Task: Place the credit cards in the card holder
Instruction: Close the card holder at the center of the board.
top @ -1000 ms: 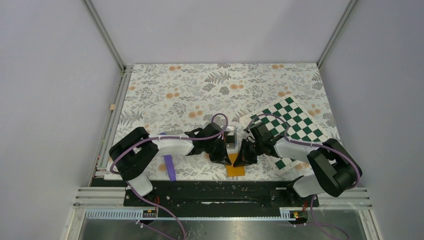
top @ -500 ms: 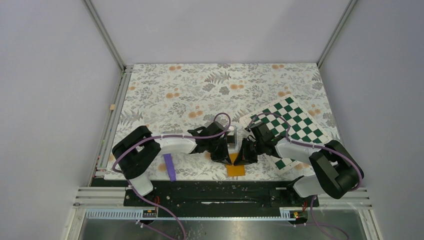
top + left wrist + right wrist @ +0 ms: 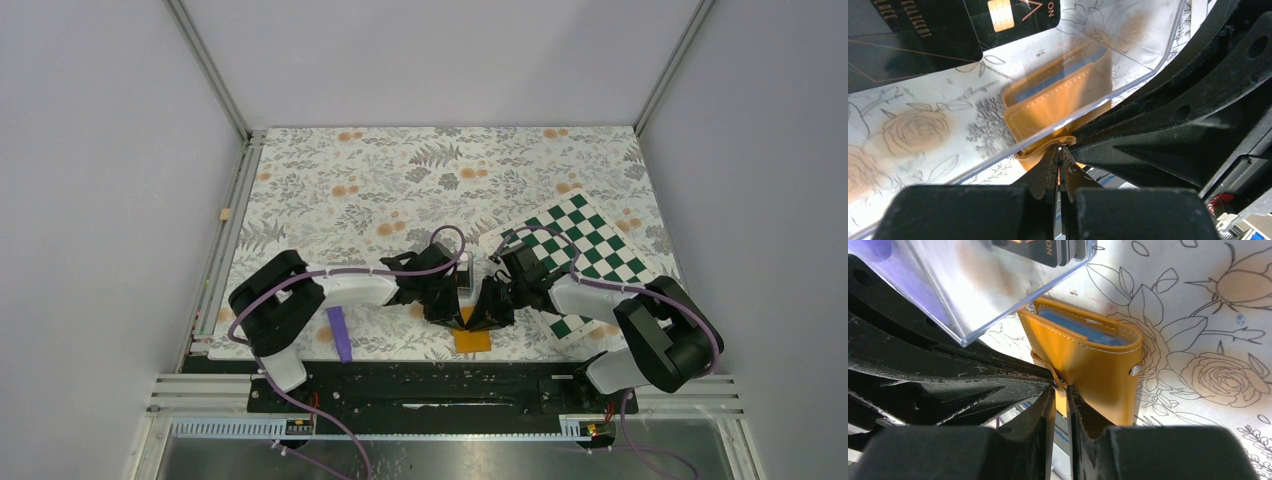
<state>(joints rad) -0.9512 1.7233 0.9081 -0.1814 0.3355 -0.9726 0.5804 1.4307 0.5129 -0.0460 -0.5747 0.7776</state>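
The orange card holder (image 3: 472, 340) lies closed near the table's front edge, blue lining (image 3: 1078, 327) at its mouth and a round snap (image 3: 1134, 370) on its cover. Its strap end sticks up between both grippers. My left gripper (image 3: 1059, 150) is shut on that strap end, and through the clear box the card holder (image 3: 1058, 100) shows beyond it. My right gripper (image 3: 1061, 390) faces it tip to tip, jaws slightly parted with the strap between them. Black credit cards (image 3: 923, 30) stand in the clear box just behind the card holder (image 3: 1098, 370).
The clear plastic box (image 3: 462, 272) stands right behind the two gripper tips. A green-and-white chessboard (image 3: 585, 250) lies to the right under the right arm. A purple strip (image 3: 340, 333) lies on the floral cloth by the left arm.
My right gripper's jaws have parted a little around the strap. The left forearm has crept slightly to the right; the card holder has stayed put.
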